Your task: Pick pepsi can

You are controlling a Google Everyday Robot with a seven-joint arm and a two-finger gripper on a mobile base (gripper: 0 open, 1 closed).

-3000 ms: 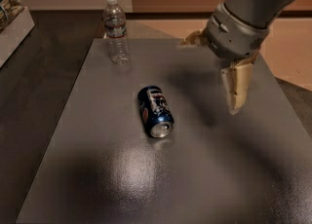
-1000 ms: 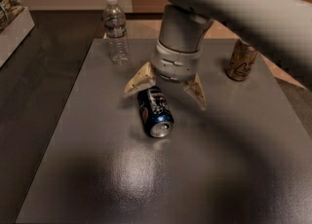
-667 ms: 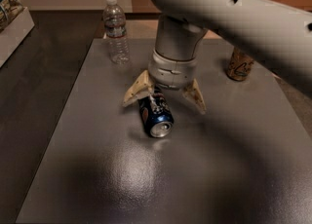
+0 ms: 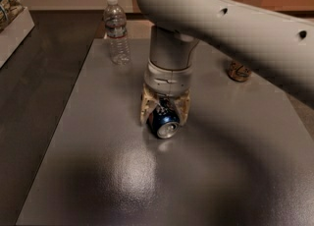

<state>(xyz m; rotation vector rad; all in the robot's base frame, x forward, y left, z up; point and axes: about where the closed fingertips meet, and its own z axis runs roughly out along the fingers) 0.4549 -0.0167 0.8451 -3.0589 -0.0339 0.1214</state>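
The pepsi can (image 4: 165, 120), dark blue with a silver end facing me, lies on its side near the middle of the grey table (image 4: 98, 171). My gripper (image 4: 164, 113) has come straight down over it. One tan finger (image 4: 145, 112) is at the can's left side and the other is at its right side. The can still rests on the table. The big white arm hides the far end of the can.
A clear plastic water bottle (image 4: 117, 31) stands at the table's far left. A tan can (image 4: 239, 70) sits at the far right, partly hidden behind the arm. A white box (image 4: 12, 28) stands off the table to the left.
The gripper has dropped lower over the can, and its fingers, spread wide before, have closed in on the can's sides. The can has shifted slightly to the right.
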